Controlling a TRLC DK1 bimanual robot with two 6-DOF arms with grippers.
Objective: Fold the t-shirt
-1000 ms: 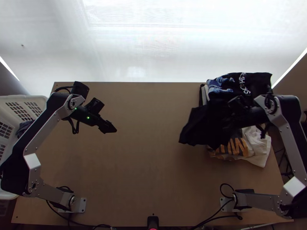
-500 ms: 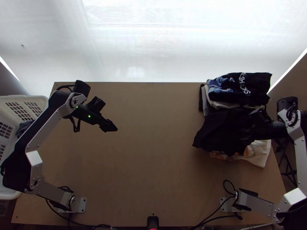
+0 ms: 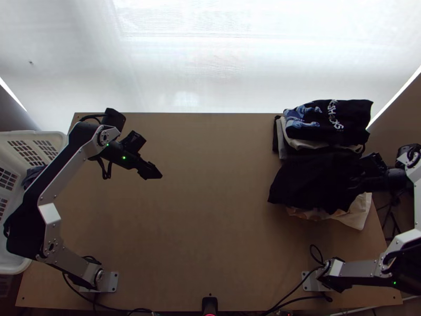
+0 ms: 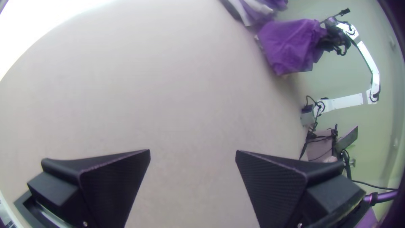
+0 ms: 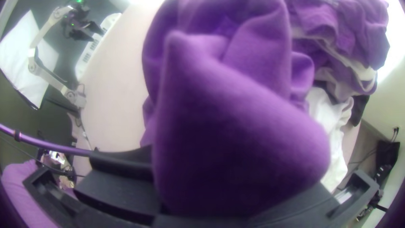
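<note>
Black in top view: note t-shirt (image 3: 310,181) bunched above cream cloth (image 3: 362,210), beside stacked garments (image 3: 342,113), clasped in right gripper (image 3: 367,184); compare left gripper (image 3: 156,171), widely parted, over surface (image 3: 221,221).

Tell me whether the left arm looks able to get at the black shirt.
Probably, at its near edge: the left gripper is open, with bare table between it and the shirt. It's a long stretch, though, and the right gripper holds the far side.
</note>
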